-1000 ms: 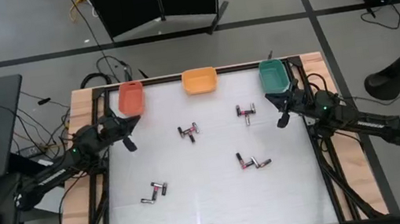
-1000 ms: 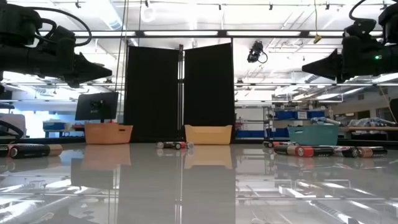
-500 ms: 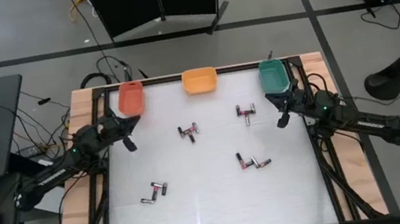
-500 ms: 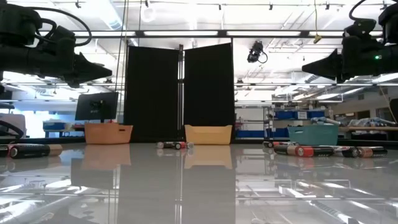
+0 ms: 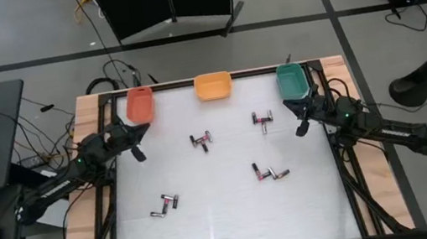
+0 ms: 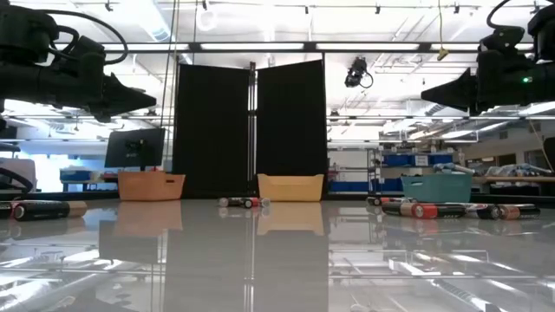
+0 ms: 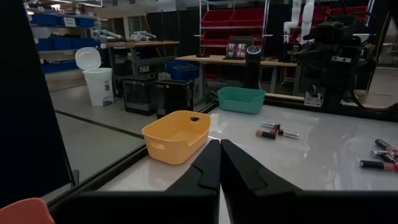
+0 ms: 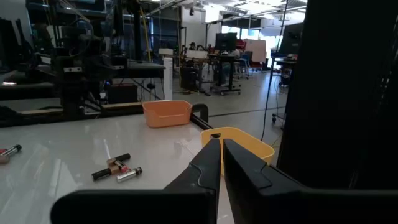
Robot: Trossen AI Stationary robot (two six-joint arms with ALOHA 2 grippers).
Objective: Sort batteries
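The batteries lie on their sides on the white table in loose clusters: one (image 5: 201, 139) left of centre, one (image 5: 262, 118) at the far right, one (image 5: 268, 173) right of centre and one (image 5: 163, 205) at the near left. My left gripper (image 5: 139, 153) hovers shut over the table's left side, near the red-orange bin (image 5: 140, 104). Its wrist view shows the fingers (image 7: 220, 163) together and empty. My right gripper (image 5: 300, 128) hovers shut at the right side beside the teal bin (image 5: 292, 80), with nothing between its fingers (image 8: 222, 163).
A yellow-orange bin (image 5: 213, 86) stands at the middle of the far edge, between the other two bins. A black frame (image 5: 114, 194) runs round the table. Bare tabletop (image 5: 230, 227) stretches along the near edge. Desks, cables and black panels stand beyond the table.
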